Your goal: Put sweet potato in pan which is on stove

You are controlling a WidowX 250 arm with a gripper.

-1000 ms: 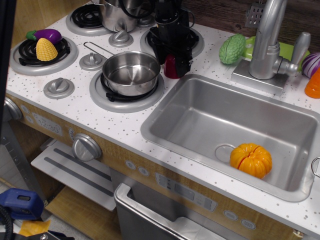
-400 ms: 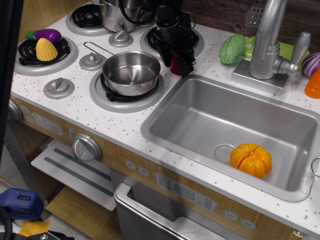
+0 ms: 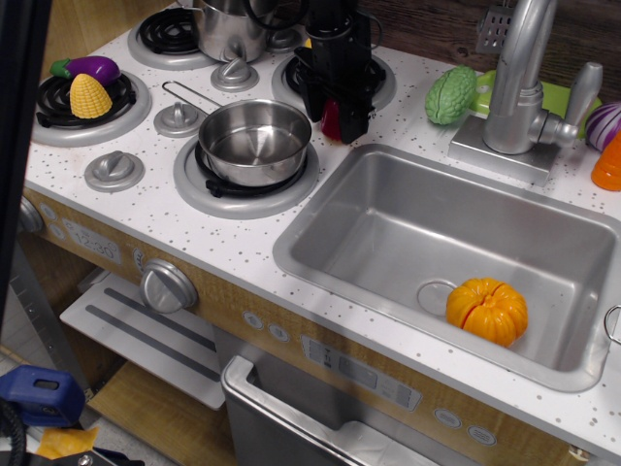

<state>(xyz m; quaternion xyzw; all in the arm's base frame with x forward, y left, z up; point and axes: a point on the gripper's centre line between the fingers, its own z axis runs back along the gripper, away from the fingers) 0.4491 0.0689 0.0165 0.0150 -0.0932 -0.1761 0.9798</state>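
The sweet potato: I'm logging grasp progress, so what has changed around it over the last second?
The hand has closed in around the sweet potato, now mostly hidden between its fingers; it shifted slightly between pictures. A firm grip can't be confirmed. The pan, empty on the stove, and the pumpkin stayed put.

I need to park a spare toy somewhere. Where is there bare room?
Free: the countertop strip in front of the pan, and most of the sink left of the pumpkin. Crowded: around the gripper, and beside the faucet.
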